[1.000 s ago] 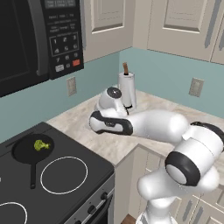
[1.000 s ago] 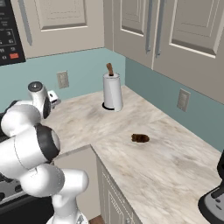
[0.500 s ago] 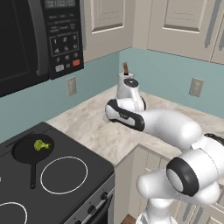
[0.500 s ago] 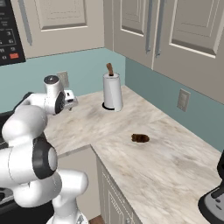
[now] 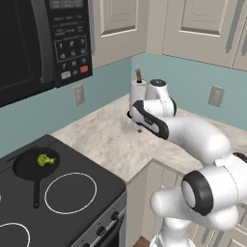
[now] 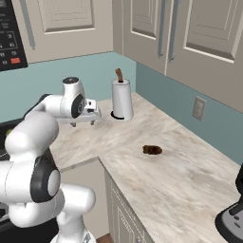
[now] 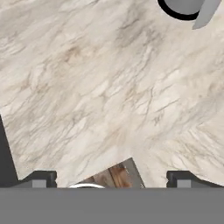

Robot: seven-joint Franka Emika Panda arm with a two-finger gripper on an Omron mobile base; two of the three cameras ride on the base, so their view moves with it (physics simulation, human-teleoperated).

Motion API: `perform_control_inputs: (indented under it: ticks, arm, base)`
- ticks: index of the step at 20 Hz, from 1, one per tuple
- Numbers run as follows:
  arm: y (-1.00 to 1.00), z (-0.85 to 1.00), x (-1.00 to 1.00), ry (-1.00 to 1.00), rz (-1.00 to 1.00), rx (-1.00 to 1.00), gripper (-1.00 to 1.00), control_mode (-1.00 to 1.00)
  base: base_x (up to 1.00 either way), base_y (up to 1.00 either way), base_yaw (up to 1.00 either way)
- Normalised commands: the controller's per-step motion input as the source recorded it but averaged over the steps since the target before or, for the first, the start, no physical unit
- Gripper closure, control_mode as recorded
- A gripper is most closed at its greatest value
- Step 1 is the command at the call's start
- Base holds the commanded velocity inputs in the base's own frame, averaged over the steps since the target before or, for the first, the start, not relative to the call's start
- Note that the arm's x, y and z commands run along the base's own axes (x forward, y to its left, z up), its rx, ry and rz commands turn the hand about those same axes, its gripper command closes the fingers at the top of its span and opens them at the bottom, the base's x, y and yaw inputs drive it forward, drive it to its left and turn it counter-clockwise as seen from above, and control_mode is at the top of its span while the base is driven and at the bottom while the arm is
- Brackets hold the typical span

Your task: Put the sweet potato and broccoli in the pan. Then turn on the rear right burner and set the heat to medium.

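A: Item, gripper (image 7: 112,177)?
B: Jaws wide apart, empty, above marble counter (image 6: 180,175).
A: Sweet potato (image 6: 152,150)?
B: On counter, well apart.
A: Broccoli (image 5: 45,159)?
B: Inside pan (image 5: 29,170), on cooktop (image 5: 91,212).

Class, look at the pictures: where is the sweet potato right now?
In the right base view the sweet potato lies alone on the marble counter, right of the paper towel roll, well apart from the open gripper.
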Motion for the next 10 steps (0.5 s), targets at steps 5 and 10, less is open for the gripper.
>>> perform_control_inputs:
  ticks: [5,10]
  arm:
    - [-0.90,0.00,-0.36,0.13,-0.33,0.00,-1.00,-1.00]
    - [-1.00,0.00,-0.26,0.12,-0.37,0.00,-1.00,-1.00]
  base:
    - [0.00,0.00,0.00]
    - [0.00,0.00,0.00]
